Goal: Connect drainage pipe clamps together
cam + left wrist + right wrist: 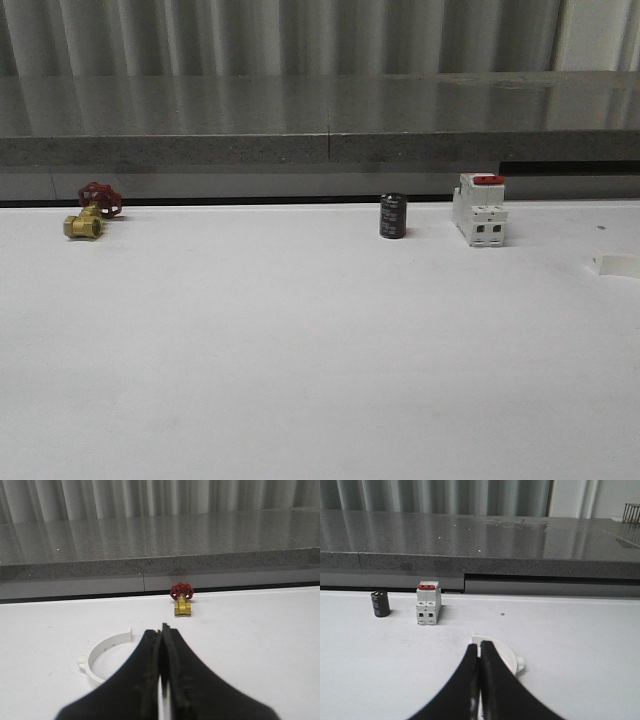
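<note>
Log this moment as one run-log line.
phase: pre-grasp | left end effector: shut, empty, near clamp half | right end effector: shut, empty, near other clamp half | clamps: apart, unconnected

My white worktop [300, 350] carries a brass valve [88, 213], a black capacitor [392, 216], a red-switched breaker [479, 209] and two white clamp halves [102, 655] [507, 655].

No text is reading clearly anywhere. The black capacitor [393, 216] is showing faint pale marks on its side in the front view, too blurred to make out; in the right wrist view its side [380, 603] is showing plain dark. The white breaker [479, 209] is carrying a red switch and small dark openings, but no legible label, brand or number.
</note>
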Motion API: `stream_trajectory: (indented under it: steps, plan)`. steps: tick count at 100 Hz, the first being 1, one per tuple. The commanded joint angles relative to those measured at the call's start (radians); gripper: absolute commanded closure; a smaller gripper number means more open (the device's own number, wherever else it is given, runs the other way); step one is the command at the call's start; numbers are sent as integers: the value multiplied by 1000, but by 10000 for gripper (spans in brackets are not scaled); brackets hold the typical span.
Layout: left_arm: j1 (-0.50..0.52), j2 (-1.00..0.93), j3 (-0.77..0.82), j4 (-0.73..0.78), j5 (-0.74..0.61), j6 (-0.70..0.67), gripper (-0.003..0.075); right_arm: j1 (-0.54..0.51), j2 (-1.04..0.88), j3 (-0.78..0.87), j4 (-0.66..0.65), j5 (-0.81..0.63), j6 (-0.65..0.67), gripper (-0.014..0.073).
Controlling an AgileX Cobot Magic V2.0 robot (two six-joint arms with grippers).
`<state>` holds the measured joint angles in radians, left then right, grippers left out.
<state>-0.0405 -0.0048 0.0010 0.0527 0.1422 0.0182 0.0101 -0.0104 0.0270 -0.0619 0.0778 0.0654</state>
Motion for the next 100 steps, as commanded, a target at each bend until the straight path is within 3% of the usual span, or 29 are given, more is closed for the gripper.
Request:
stream_trajectory:
  steps: [1, 19, 41, 60, 69, 86, 91, 100]
  plan:
    - [-9, -27, -3, -1, -48, -1, 741, 2, -19, -17, -6, -78, -6, 660]
    - [-9, -6, -145, -1, 72, -1, 741, 2, -19, -17, -6, -78, -6, 660]
    - [-9, 139, -336, -1, 365, -1, 741, 2, -19, -17, -6, -78, -6, 660]
    - [-9, 289, -405, -25, 430, -3, 734, 2, -19, -17, -6, -78, -6, 660]
    - [-9, 349, -427, -30, 443, -3, 640, 2, -19, -17, -6, -78, -6, 660]
    - [-9, 443, -469, -37, 443, -3, 297, 2, -19, -17, -6, -78, -6, 660]
    - [-9, 473, -488, -17, 445, -3, 249, 2, -19, -17, -6, -78, -6, 660]
    - [-9, 539, -532, 16, 450, -56, 248, 2, -19, -17, -6, -78, -6, 660]
